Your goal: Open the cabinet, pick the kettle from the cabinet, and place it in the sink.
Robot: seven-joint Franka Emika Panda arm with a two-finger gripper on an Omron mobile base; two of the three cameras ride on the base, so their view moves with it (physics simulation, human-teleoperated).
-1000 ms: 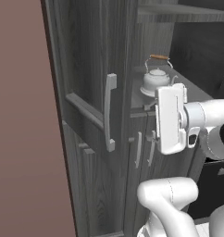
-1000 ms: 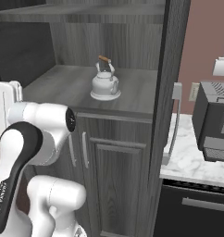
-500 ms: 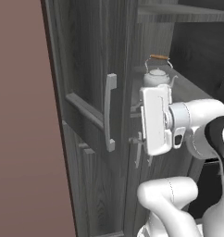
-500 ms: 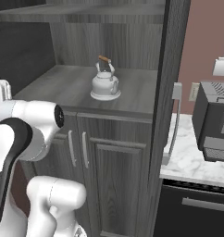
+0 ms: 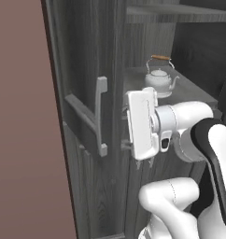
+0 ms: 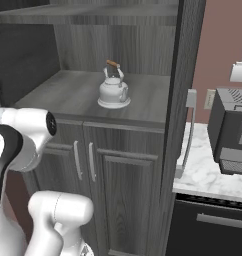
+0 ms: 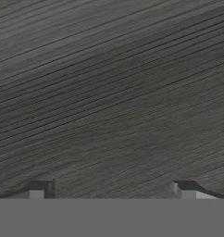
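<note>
Cabinet (image 5: 87, 56) open, kettle (image 5: 159, 77) seemingly behind wide pincer (image 7: 111, 187)

On my right camera I see a dark boxy appliance (image 6: 232, 132) sitting on the white marble desk (image 6: 203, 175), a pale wall outlet (image 6: 209, 99) just behind it, and a black drawer front (image 6: 208, 225) below.

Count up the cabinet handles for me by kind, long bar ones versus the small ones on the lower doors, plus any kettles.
Long bar handles: 2, one on the left door, one on the right door
Small handles on the lower doors: 2
Kettle: 1
Total: 5
</note>
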